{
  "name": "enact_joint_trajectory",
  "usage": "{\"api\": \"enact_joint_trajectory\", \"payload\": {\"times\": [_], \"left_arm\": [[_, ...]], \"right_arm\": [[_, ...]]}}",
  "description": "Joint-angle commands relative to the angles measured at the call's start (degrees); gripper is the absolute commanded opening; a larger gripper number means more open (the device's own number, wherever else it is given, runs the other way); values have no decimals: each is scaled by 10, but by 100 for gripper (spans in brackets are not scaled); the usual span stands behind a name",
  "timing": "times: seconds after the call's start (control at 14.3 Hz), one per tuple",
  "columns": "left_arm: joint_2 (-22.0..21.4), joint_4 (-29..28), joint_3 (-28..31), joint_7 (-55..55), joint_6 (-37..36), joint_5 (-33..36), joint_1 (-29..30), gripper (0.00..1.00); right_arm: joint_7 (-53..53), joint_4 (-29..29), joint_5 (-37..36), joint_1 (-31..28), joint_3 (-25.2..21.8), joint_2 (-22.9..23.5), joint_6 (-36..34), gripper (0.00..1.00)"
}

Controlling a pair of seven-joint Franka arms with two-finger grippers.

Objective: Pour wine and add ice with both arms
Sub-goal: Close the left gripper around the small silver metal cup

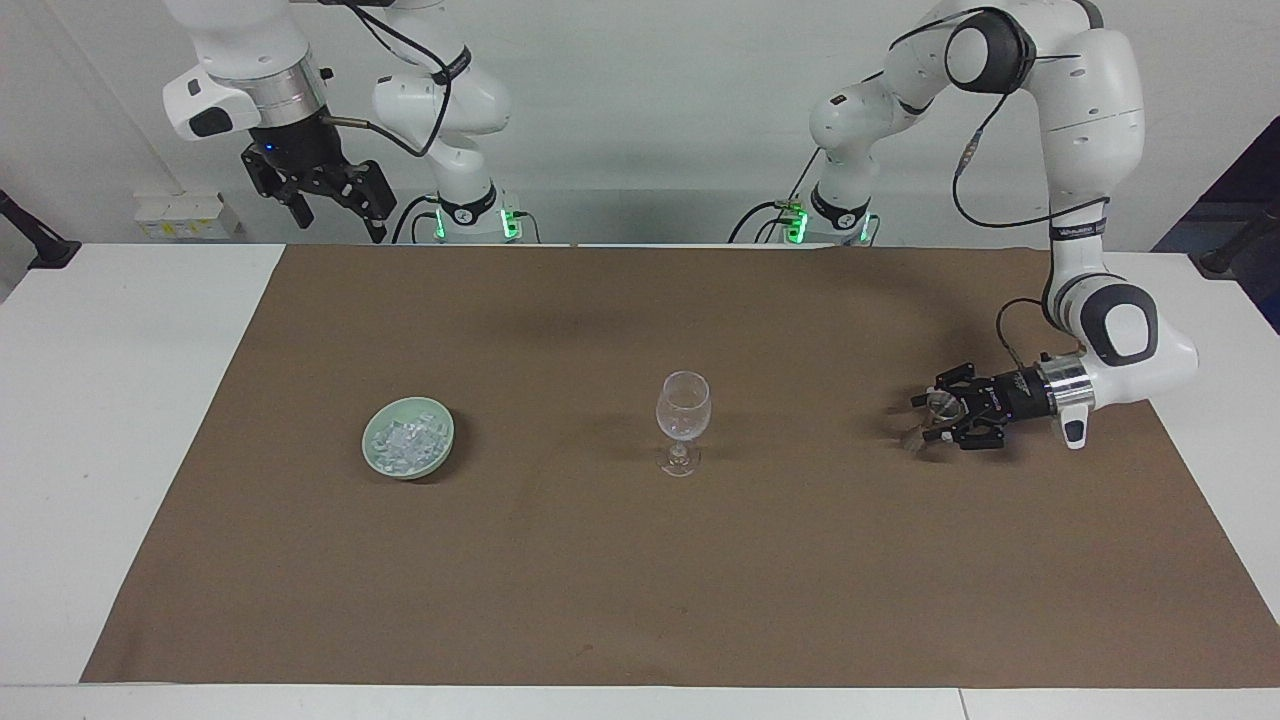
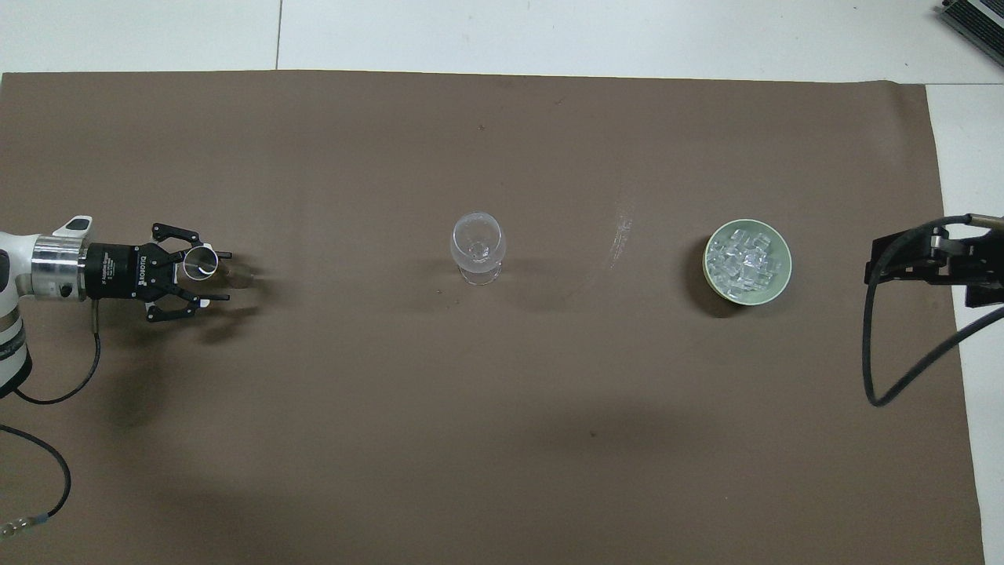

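A clear, empty wine glass (image 1: 683,405) stands upright mid-table, also in the overhead view (image 2: 478,245). A pale green bowl (image 1: 447,425) holding the ice (image 1: 404,441) sits beside it toward the right arm's end; the bowl (image 2: 787,265) and ice (image 2: 745,259) show from above too. A small clear glass (image 1: 936,404) stands toward the left arm's end (image 2: 201,263). My left gripper (image 1: 925,420) lies low and level, its open jaws on either side of that small glass (image 2: 223,276). My right gripper (image 1: 320,195) hangs open and empty high over the mat's end by the bowl.
A brown mat (image 1: 600,560) covers most of the white table (image 1: 110,400). The right arm's black cable (image 2: 871,345) loops over the mat's end beside the bowl. The left arm's cable (image 2: 47,463) hangs above the mat near the robots.
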Motion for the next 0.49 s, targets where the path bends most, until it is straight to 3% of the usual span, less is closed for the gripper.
{"api": "enact_joint_trajectory", "payload": {"times": [0.0, 0.21, 0.42], "left_arm": [[-21, -25, 6, 9, 8, -14, -4, 50], [-21, -24, 6, 9, 8, -14, -3, 42], [-21, -24, 6, 9, 7, -14, -4, 17]], "right_arm": [[-12, 6, 13, -10, 2, 1, -9, 100], [-12, 6, 13, -10, 2, 0, -9, 100], [-11, 5, 13, -10, 2, 1, -9, 100]]}}
